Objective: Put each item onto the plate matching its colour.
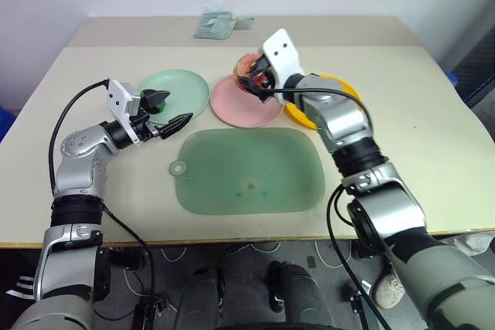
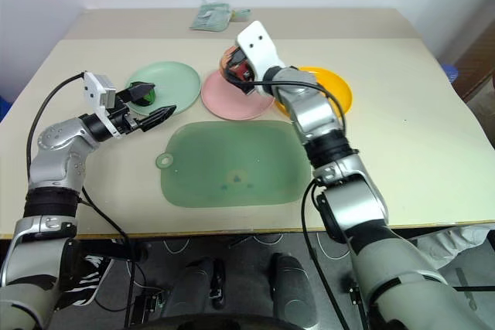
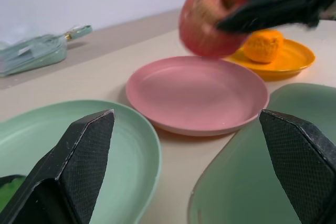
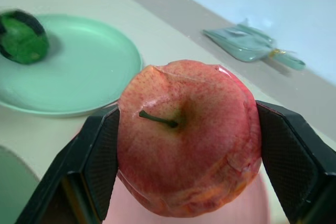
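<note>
apple (image 4: 188, 136) clamped in right hand (image 1: 259, 76) above pink plate (image 3: 197, 94); left hand (image 1: 167, 111) spread wide

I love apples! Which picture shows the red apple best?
The right wrist view: the apple shows large, stem toward the camera, clamped between the right end effector's two fingers. The head views show it small, partly hidden by that end effector, above the pink plate. The left wrist view shows it blurred.
</note>
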